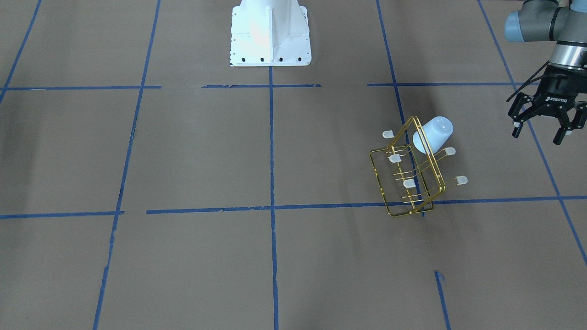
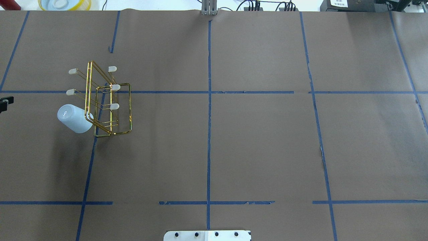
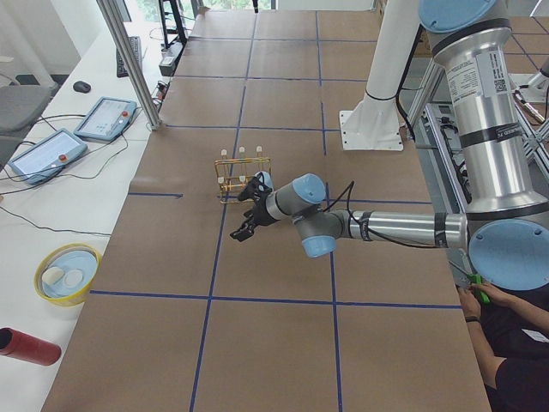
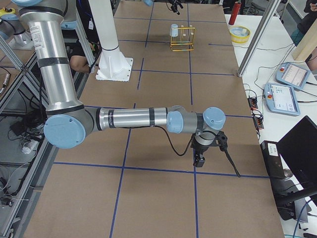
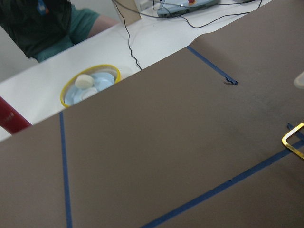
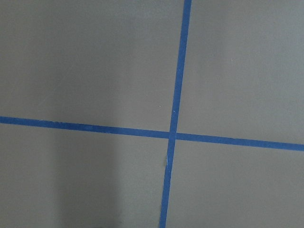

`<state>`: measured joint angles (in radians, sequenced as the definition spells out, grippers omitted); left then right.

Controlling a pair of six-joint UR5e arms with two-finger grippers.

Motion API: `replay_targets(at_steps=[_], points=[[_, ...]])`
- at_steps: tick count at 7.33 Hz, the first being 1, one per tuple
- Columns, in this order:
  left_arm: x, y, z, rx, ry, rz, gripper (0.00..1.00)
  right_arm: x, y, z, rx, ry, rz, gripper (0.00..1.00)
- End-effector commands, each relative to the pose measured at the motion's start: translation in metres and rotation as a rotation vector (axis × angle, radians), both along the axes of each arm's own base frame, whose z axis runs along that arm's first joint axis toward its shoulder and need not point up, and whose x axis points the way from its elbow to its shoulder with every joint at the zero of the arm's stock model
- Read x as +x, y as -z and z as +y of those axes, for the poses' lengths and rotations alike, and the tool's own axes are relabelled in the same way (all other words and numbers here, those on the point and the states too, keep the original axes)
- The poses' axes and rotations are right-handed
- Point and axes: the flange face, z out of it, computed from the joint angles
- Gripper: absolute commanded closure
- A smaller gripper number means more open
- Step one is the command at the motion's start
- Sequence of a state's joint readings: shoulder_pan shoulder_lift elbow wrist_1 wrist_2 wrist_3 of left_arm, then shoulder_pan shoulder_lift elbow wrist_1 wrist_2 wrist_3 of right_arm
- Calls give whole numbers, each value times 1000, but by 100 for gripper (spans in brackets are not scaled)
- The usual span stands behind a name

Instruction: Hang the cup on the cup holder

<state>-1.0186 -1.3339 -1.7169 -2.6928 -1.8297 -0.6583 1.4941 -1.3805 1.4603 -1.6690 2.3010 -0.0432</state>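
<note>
The left tool hangs over the table with its fingers spread wide and nothing between them. The right tool shows clearly only in the right side view, low over the table far from the work, and it is open. Its wrist camera sees only a cross of blue tape.

The cup is a small, plain tumbler, pale blue-white, tapered and without a handle. It sits tilted on one upper prong of the rack, mouth against the wires and closed base pointing up and away.

The cup is clear of the left tool, with bare table between them. Its base faces the side where that tool hangs. In the overhead view only a black scrap of the left tool shows at the left edge, with the cup to its right and a little nearer the robot.

The rack is thin gold wire with a rectangular frame and stands on the table across a tape line. Five whitish caps show on its other prongs. The left wrist view catches just one gold corner at its right edge.
</note>
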Motion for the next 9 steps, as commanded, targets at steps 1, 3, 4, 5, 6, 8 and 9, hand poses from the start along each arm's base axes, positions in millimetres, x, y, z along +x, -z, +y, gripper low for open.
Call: replay_targets(at_steps=[1,3,4,5,6,8,9], points=[[-3,-25,-8,-306,-112,52,0,0,0,0,0,0,0,0],[-24,-35,-36,-477,-121,91,0,0,0,0,1,1,0,0],[-41,-40,-52,-538,-130,154,0,0,-1,0,-2,0,0,0],[-48,-35,-57,-577,-152,198,0,0,0,0,0,0,0,0],[-52,-38,-57,-575,-152,199,0,0,-1,0,-1,1,0,0],[-83,-34,-62,-484,-164,158,0,0,0,0,1,1,0,0],[-88,-18,-57,-445,-164,152,0,0,0,0,0,0,0,0]])
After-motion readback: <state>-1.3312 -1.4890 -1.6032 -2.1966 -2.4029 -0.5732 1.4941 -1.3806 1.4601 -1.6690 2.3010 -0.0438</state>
